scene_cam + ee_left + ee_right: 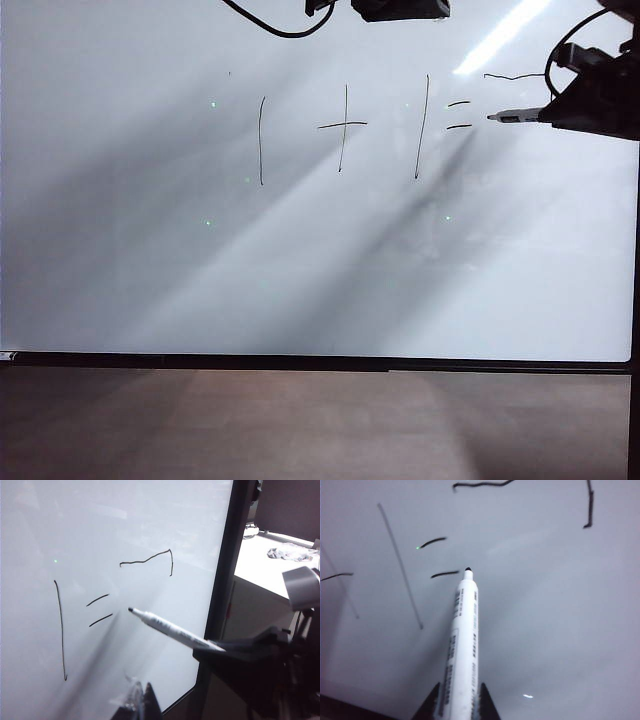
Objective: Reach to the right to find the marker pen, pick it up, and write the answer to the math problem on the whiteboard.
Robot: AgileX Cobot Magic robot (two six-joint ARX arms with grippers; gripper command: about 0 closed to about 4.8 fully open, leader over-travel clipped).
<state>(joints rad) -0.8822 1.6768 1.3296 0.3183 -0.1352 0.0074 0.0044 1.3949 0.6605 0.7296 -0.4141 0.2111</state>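
Note:
The whiteboard [300, 280] fills the exterior view and bears "1 + 1 =" in thin black lines. Right of the equals sign [459, 115] is a black stroke [512, 76], a level line that bends into a short downstroke [171, 565]. My right gripper [560, 112] is shut on the marker pen [515, 116], a white stick with a dark tip. That tip [468, 569] lies just right of the equals sign and below the stroke; whether it touches the board I cannot tell. My left gripper [140, 700] hovers over the board's upper part, fingertips together, holding nothing.
A black cable [275, 28] and a dark mount [400, 8] hang at the top edge. Brown table [300, 420] lies below the board's black frame [300, 362]. Beyond the board's side edge stands a white desk [265, 560] with a crumpled grey thing [292, 554].

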